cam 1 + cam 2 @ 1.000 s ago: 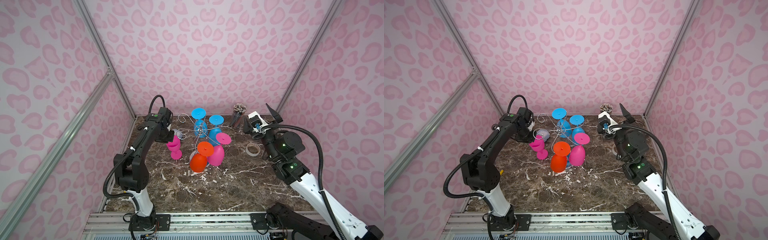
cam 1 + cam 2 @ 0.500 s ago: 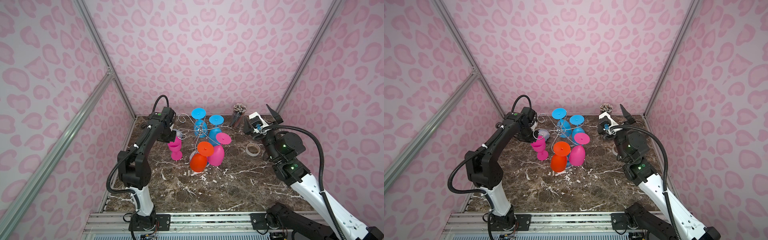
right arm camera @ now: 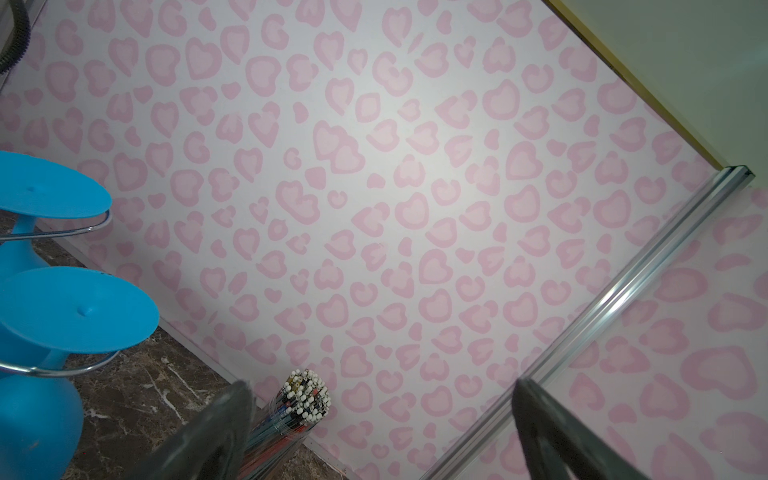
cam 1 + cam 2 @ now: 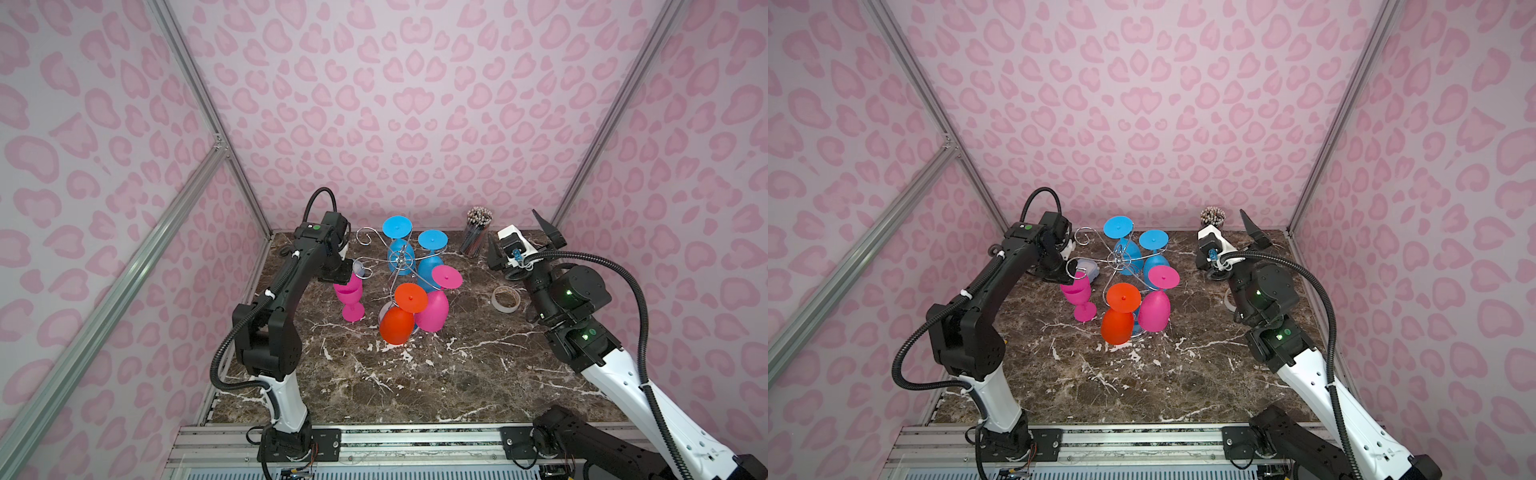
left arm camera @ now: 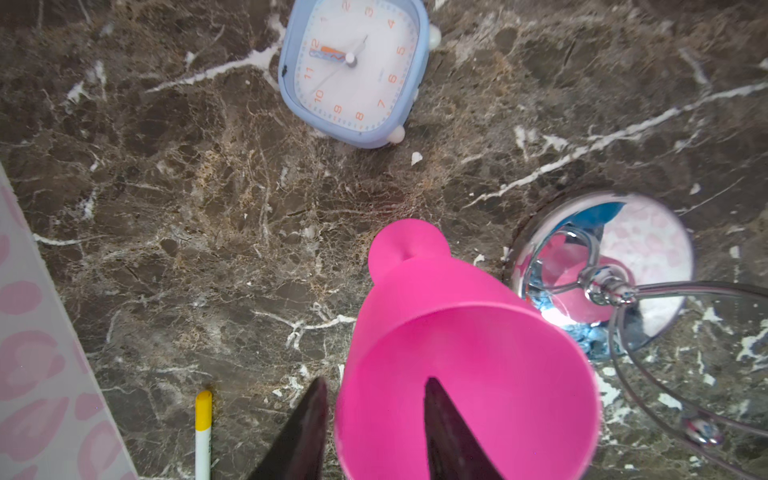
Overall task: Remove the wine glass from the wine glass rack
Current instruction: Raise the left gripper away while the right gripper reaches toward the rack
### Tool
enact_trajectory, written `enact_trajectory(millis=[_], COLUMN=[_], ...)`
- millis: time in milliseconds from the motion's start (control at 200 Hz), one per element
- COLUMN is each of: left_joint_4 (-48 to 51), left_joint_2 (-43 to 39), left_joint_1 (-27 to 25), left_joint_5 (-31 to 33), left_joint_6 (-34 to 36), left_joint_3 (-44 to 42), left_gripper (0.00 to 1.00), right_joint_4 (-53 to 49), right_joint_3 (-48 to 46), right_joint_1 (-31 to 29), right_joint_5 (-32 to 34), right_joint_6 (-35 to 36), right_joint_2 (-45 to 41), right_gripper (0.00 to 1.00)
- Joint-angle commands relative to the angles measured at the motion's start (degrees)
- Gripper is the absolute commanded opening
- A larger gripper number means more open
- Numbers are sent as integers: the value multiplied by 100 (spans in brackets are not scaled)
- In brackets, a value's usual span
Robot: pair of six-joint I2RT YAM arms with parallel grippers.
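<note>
The rim wall of an upright magenta plastic wine glass stands between the left jaws. Beyond the inner jaw the shiny chrome wire wine glass rack crowds close — beside the outer jaw, brown marble bench lies open but for a yellow-capped marker.

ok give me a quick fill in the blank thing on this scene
1. The orange glass hangs on the rack with its bowl pointing ____.
2. One finger of the left hand is ____ the bowl of the upright pink glass.
3. The clock lying on the table has a pale ____ case.
4. The right hand holds ____.

Missing words: down; inside; blue; nothing
</note>
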State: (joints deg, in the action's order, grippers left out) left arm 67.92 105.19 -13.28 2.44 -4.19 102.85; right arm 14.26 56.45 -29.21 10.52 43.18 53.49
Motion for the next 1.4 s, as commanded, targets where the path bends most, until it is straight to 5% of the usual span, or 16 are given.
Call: enact_trajectory(millis=[0,235,400,495,625,705,920,1395], left_joint_4=[-117,-961,-1602,-2102,-2947,-3028,-2929,-2729], left_joint_2=[-222,-1121,-2114,-2873,-4083,-4691,-5404,-6125], left_joint_1=[61,380,583,683,686,692,686,689], left_joint_5=[-307,-628,-305,-709,-1153,-849,-1362,-1835], left_joint_6=[-203,-767,-1426,-1901,-2119,-2454,-2631,-2780], left_joint_3=[180,-9,-777,-1301,-2377,-3036,-3407,-3776], left_gripper=[48,54,54,54,54,56,56,57], right_joint_4=[61,-435,-2157,-3242,-2860,-3396,-4842,-4318], right_joint_3=[79,642,2236,3065,2432,2752,3676,2318], right_joint_1=[52,285,899,1106,1119,1286,1482,1627], right_joint_5=[46,-60,135,-398,-1233,-1693,-3181,-5097], right_joint_6=[-275,-1473,-3851,-4342,-5206,-6123,-6591,-7885], right_joint_2=[59,372,1091,1442,1135,1184,1686,1534], right_gripper=[99,99,99,99,99,99,89,64])
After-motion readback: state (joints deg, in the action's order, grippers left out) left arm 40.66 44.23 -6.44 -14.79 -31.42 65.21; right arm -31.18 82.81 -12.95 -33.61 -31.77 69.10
